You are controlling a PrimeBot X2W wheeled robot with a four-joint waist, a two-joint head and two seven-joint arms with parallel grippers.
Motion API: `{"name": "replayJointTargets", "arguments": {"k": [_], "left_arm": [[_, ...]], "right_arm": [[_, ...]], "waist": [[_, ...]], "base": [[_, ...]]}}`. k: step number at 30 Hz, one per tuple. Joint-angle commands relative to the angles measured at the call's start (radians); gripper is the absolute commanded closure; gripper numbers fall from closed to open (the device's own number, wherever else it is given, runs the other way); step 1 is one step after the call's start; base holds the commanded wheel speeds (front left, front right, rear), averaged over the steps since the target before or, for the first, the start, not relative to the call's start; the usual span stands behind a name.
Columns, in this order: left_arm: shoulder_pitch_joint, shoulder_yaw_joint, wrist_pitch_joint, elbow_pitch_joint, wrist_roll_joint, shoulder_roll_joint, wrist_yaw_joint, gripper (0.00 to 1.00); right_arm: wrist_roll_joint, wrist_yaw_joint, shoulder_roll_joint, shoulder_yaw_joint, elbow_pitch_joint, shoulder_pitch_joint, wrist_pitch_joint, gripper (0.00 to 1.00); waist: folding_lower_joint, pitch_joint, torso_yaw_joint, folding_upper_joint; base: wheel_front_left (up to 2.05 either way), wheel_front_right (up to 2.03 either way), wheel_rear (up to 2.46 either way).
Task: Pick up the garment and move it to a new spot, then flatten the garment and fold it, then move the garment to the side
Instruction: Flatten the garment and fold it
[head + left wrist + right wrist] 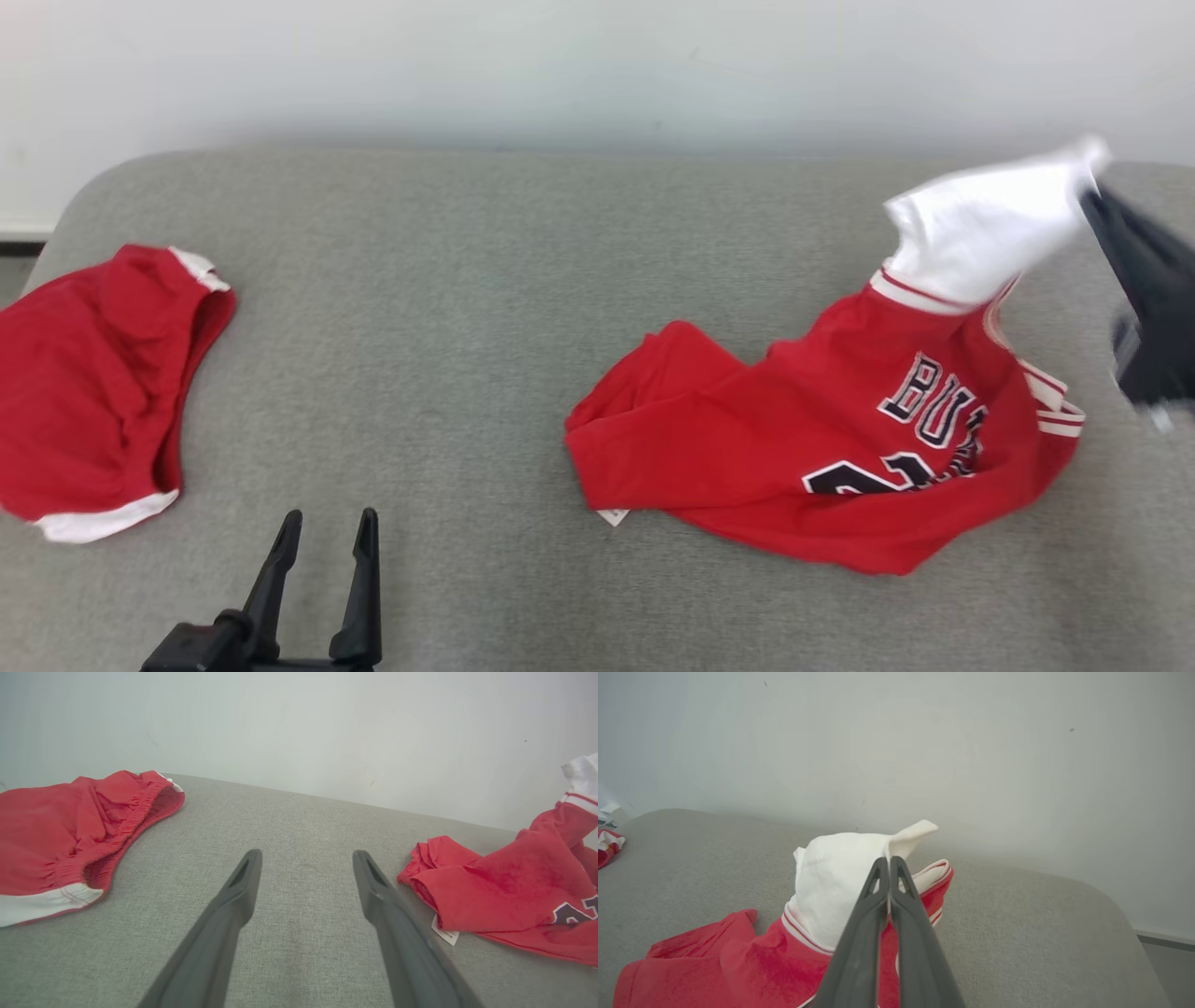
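Grey woven fabric is covering the broad pad (448, 280) that is serving as the work surface, and a plain pale wall (560, 65) is standing behind its far edge. On the right the jersey (822, 448) is lying crumpled, red with dark lettering. Its body is resting on the pad, while its white sleeve (980, 224) is being held up toward the far right.

The right gripper (889, 861) is doing that holding. Its fingers are pressed together on the sleeve's tip, pinching the cloth between them and touching nothing else. This is looking like the pick-up step. Gripping one sleeve end is leaving most of the jersey's weight on the pad, so the cloth is likely to trail and bunch if carried this way. A small white label (611, 515) is poking out at the jersey's near-left hem.

The left gripper (331, 515) is hovering at the near left, its fingers spread wide and holding nothing, apart from the jersey. It is probably waiting to take a second corner once flattening begins.

Red shorts (93, 383) with white trim are lying at the far left, well apart from the jersey and out of the working area.
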Motion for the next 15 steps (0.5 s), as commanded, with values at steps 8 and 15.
{"name": "replayJointTargets", "arguments": {"k": [8, 15], "left_arm": [[0.048, 0.023, -0.001, -0.017, -0.006, 0.0, 0.011, 0.0], [0.034, 0.006, -0.001, -0.008, -0.012, 0.0, 0.011, 0.0]], "right_arm": [[-0.131, 0.001, 0.196, -0.43, -0.266, 0.559, 0.141, 1.0], [-0.281, 0.001, 0.38, -0.498, -0.305, 0.743, 0.251, 1.0]], "waist": [[0.0001, -0.044, -0.112, 0.0], [0.0001, -0.051, -0.133, 0.0]], "base": [[0.0, 0.0, 0.0], [0.0, 0.0, 0.0]]}}
